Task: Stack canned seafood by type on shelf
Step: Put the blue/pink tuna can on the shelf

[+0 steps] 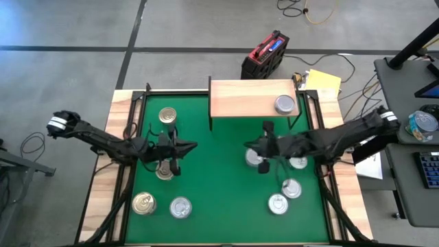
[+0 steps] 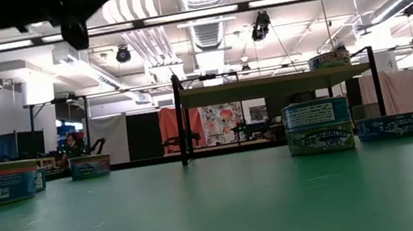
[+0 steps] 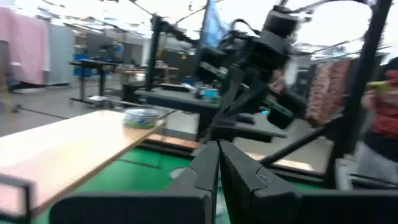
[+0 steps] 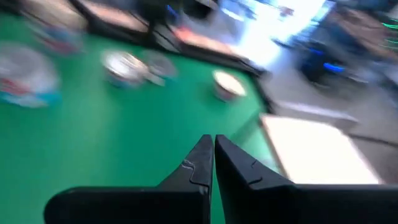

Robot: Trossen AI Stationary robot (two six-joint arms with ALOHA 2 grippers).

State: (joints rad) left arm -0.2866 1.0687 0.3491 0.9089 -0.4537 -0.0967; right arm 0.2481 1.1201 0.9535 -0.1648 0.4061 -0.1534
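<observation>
The shelf point(image 1: 247, 98) stands at the mat's far edge with one silver-topped can point(image 1: 285, 104) on its right end. The other canned seafood sits upright on the green mat point(image 1: 219, 199): gold-topped tins on the left point(image 1: 167, 115) point(image 1: 143, 203), silver-topped ones point(image 1: 180, 207) point(image 1: 278, 204) point(image 1: 298, 162) near and right. My left gripper point(image 1: 193, 145) hovers shut above the mat's left half, pointing toward the right, with nothing in it point(image 3: 217, 152). My right gripper point(image 1: 247, 145) hovers shut facing it, also with nothing in it point(image 4: 213, 144).
A red and black case point(image 1: 264, 58) and yellow papers point(image 1: 322, 81) lie on the floor beyond the shelf. A desk with a keyboard point(image 1: 429, 168) stands at the right. Bare mat lies in the middle between the two groups of cans.
</observation>
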